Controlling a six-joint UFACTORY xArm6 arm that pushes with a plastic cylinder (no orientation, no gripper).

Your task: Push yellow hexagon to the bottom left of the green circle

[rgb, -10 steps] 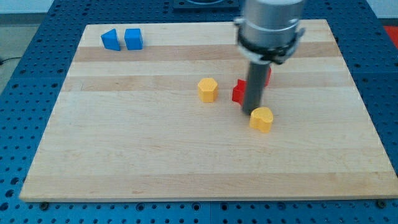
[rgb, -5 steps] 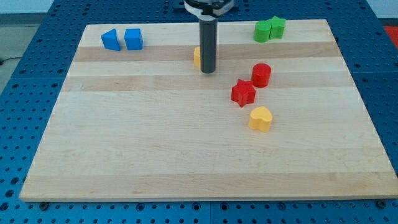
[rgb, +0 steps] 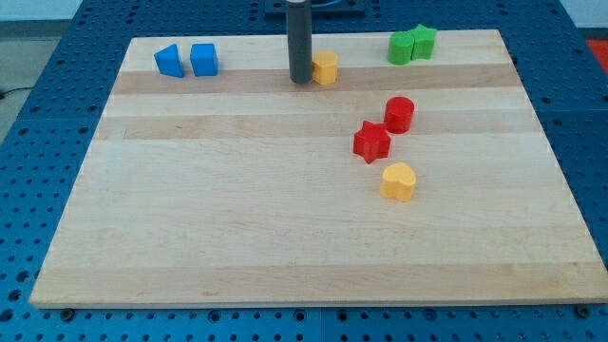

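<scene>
The yellow hexagon [rgb: 326,67] sits near the view's top, a little right of centre. My tip [rgb: 300,80] stands right against its left side. Two green blocks touch each other at the view's top right: the one on the left [rgb: 403,47] and the one on the right [rgb: 424,40]; I cannot tell for sure which is the circle. The hexagon lies to the left of them and slightly lower, with a gap between.
A red cylinder [rgb: 400,113] and a red star [rgb: 371,142] sit right of centre, with a yellow heart [rgb: 399,180] below them. Two blue blocks [rgb: 169,60] [rgb: 203,59] sit at the top left of the wooden board [rgb: 190,228].
The rod moved from the red blocks up to the view's top and to the hexagon's left. The yellow hexagon moved up and then right, towards the green blocks.
</scene>
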